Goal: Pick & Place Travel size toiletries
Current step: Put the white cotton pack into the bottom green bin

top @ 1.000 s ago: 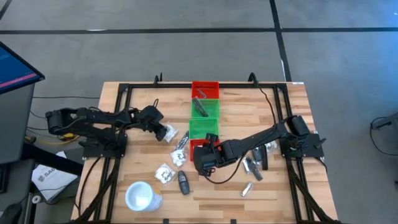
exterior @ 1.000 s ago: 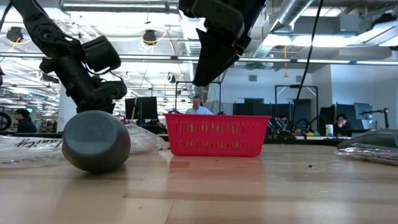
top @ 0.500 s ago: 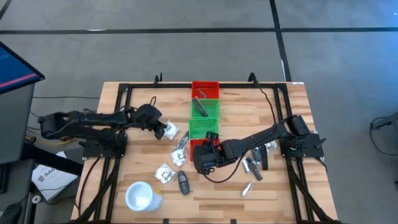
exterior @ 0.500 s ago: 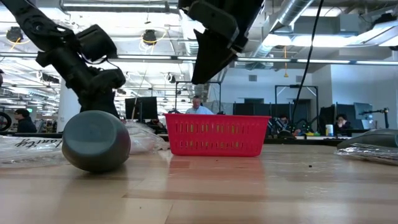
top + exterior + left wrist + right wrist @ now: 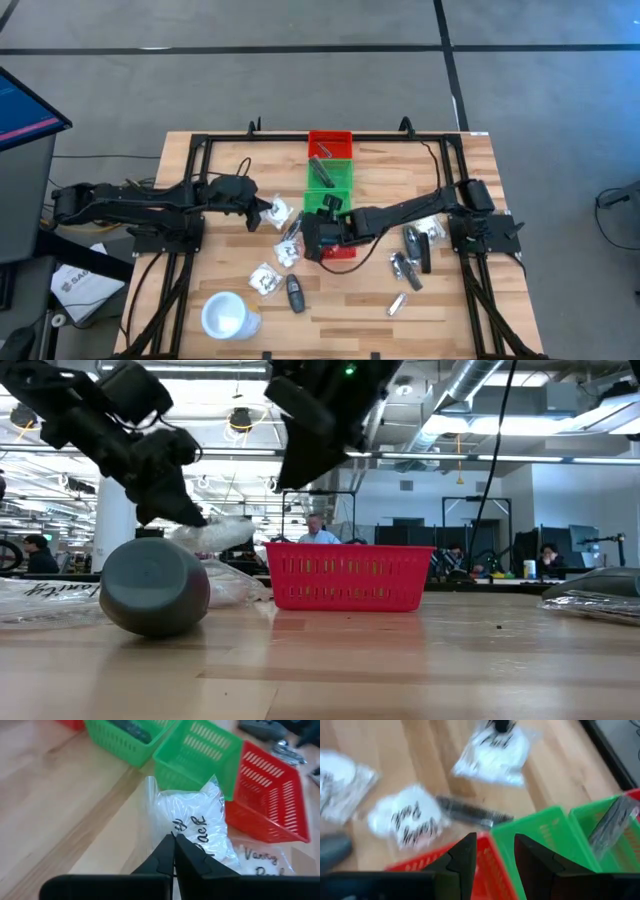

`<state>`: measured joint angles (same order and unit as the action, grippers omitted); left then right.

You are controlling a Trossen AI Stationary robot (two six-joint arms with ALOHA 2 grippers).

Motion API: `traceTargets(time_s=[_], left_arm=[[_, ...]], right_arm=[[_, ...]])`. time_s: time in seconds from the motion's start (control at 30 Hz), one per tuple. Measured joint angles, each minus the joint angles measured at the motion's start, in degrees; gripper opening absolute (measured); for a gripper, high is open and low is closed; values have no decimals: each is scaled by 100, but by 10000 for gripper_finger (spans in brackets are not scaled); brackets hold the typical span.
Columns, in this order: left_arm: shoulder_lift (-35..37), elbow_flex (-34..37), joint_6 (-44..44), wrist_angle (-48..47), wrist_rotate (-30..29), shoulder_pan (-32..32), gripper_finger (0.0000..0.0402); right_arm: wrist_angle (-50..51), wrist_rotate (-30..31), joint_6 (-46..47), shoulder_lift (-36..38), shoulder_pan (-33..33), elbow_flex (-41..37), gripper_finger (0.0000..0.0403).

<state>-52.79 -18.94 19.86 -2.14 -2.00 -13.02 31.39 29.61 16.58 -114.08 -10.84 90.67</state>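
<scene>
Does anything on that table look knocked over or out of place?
Yes, though the white cup near the table's front left stands upright, its open top facing up. Small packets and tubes lie scattered outside the bins.

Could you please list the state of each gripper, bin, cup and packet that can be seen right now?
left gripper: shut on a clear packet, lifted off the table.
right gripper: fingers apart, empty, above the near red bin.
Green bin: holds a dark item.
Far red bin: upright; contents unclear.
White cup: standing upright.
Other packets: flat on the table.
</scene>
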Motion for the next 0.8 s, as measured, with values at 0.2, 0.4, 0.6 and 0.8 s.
traceTargets(time_s=[0.2, 0.4, 0.6, 0.8], left_arm=[[256, -2, -63, -7, -603, 547, 0], [293, -2, -311, -4, -1419, 1036, 0], [293, -2, -449, 8, -1923, 1399, 0], [293, -2, -567, 61, -2184, 1589, 0]], right_arm=[[-872, -1190, -219, 0, 453, 0, 122], [-1180, -1941, -218, 0, 816, 0, 122], [-1322, -2398, -216, -84, 1060, -2, 122], [-1429, -2562, -203, -81, 1198, 2, 122]])
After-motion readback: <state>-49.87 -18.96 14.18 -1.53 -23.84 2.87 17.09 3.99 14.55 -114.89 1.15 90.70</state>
